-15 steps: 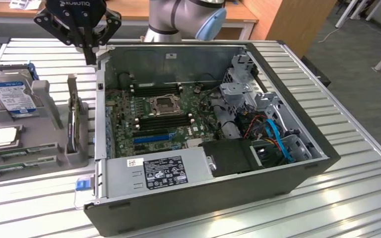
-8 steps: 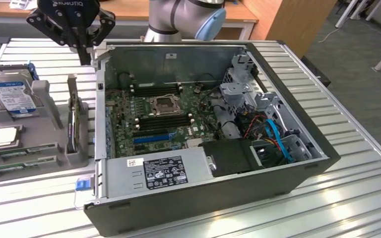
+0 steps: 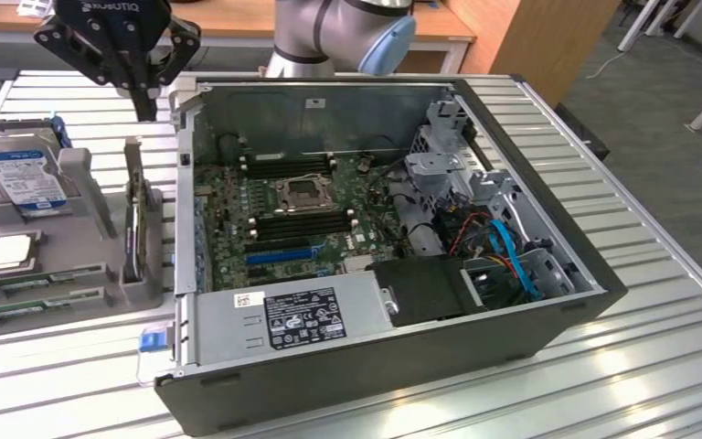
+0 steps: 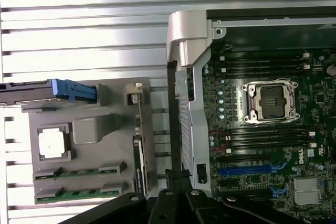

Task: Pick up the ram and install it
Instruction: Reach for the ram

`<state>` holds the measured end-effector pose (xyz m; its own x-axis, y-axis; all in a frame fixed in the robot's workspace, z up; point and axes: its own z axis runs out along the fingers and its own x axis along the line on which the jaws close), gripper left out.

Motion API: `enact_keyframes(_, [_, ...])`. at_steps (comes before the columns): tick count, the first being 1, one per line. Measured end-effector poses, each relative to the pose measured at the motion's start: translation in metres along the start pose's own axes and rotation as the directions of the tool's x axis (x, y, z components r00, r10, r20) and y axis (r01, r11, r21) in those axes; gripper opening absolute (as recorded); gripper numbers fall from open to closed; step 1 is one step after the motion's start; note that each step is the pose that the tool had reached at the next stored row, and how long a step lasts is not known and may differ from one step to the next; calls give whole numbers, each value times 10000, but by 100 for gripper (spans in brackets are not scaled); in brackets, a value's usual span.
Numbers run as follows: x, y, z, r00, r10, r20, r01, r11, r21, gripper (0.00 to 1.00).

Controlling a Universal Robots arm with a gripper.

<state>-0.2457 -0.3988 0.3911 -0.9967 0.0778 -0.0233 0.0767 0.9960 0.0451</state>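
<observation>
Two ram sticks stand on edge in slots at the near end of a grey holder (image 3: 132, 293): one ram stick (image 3: 37, 280) (image 4: 79, 172) and a second ram stick (image 3: 22, 309) (image 4: 80, 192) beside it, both green. My gripper (image 3: 143, 99) (image 4: 176, 178) hangs above the table behind the holder, at the back corner of the open computer case (image 3: 534, 302) on the exterior view's left. Its fingers are shut together with nothing between them. Inside the case, the motherboard (image 4: 262, 182) shows black memory slots (image 3: 308, 221) (image 4: 268, 137) on both sides of the empty processor socket (image 3: 299, 193) (image 4: 273, 100).
The holder also carries a silver hard drive with a blue label (image 3: 19, 174) (image 4: 52, 92), a square silver processor (image 3: 10, 251) (image 4: 52, 143) and an upright card (image 3: 138, 219). A power supply (image 3: 290, 315) and cables (image 3: 510, 256) crowd the case's near and right parts. The slatted metal table (image 3: 643, 366) lies all around.
</observation>
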Motion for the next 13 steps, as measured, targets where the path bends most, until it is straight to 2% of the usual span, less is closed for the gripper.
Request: enact_keyframes(13, [205,-16,4,10000,23,1,-23,10000,0,10])
